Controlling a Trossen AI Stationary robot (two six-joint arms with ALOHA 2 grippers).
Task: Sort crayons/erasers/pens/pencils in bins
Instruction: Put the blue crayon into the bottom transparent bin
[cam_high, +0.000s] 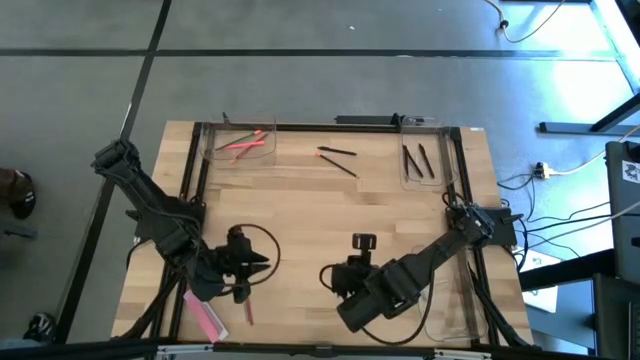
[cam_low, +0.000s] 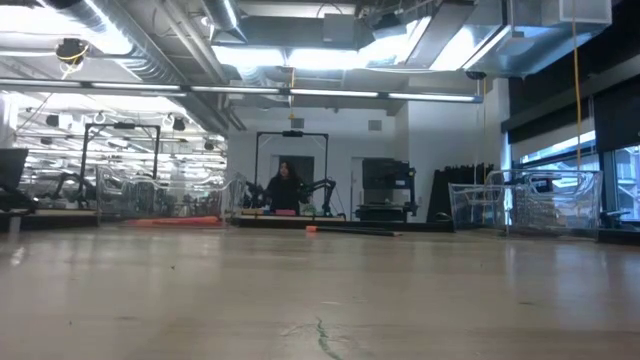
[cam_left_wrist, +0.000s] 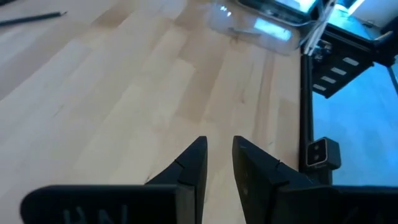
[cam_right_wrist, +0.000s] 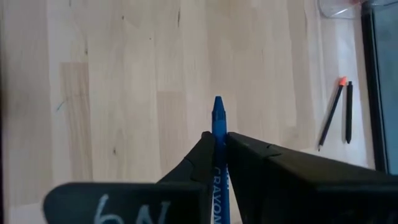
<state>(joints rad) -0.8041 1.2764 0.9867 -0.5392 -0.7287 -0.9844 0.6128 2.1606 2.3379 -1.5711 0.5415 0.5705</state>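
Right claw (cam_right_wrist: 216, 138) clamps a blue crayon (cam_right_wrist: 217, 121); carry it level to the crayon bin (cam_high: 240, 141). Left claw (cam_left_wrist: 219, 155) stands apart, empty.

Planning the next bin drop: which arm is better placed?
Right. The right gripper is shut on a blue crayon, ready to carry; the left gripper holds nothing, jaws slightly apart over bare wooden table.

Left gripper (cam_high: 262, 263) at lower left of the high view, fingers slightly parted, empty; right gripper (cam_high: 330, 277) lower centre, clamped.
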